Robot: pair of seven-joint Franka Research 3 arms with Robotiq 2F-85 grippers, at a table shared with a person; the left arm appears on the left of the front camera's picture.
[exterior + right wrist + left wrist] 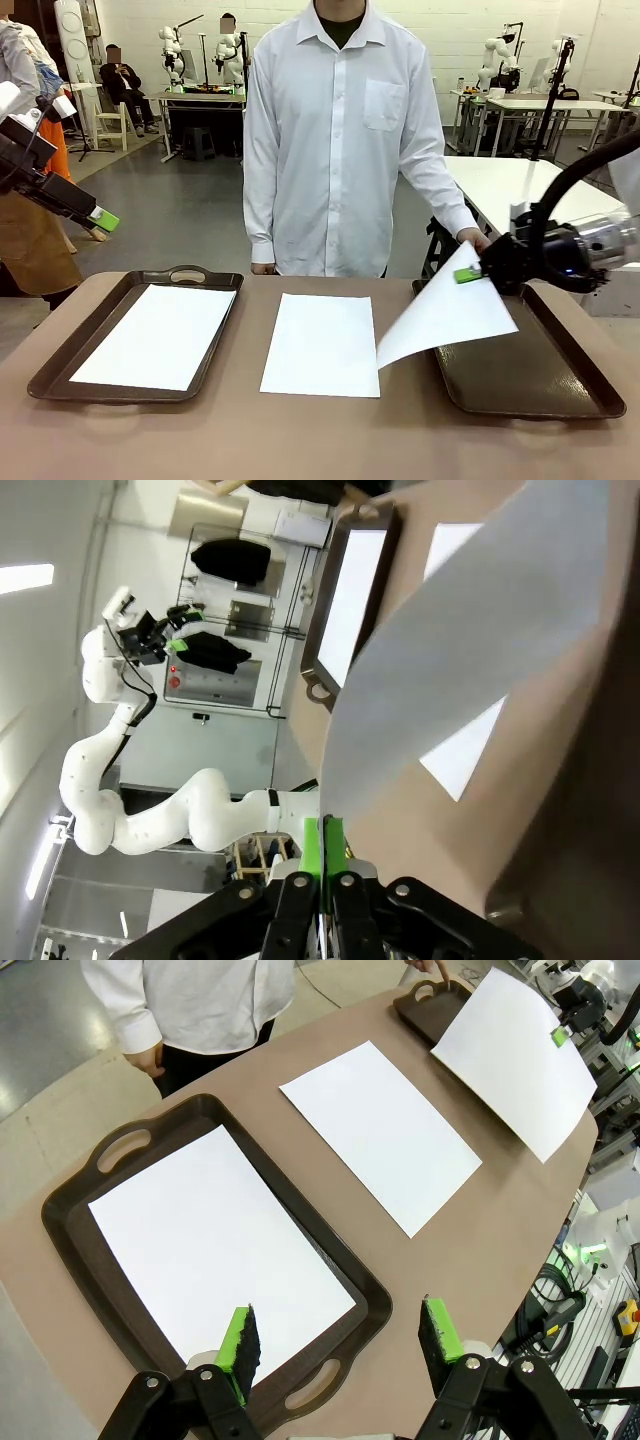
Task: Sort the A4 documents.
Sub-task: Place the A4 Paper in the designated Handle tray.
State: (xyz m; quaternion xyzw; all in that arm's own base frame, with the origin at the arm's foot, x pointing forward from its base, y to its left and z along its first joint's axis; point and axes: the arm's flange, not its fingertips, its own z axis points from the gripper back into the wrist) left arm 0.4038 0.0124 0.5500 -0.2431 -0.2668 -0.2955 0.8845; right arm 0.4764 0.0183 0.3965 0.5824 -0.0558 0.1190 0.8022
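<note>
Here, the right gripper point(467, 274), green pads pinched shut on the middle of one edge of a thin white A4 paper sheet point(445, 315), holds the page slanting down from its fingers, part-hiding a dark brown handled tray point(540, 385). The left gripper point(340, 1338) hangs raised, fingers spread, above a second sheet point(215, 1250) in another tray point(75, 1230); a third sheet point(322, 343) lies on the tan table point(320, 440) between.

The front view looks across the table point(300, 440) from its near edge, the left wrist down from high over its left end, the right wrist low and rolled sideways; all share the middle sheet point(322, 343).
</note>
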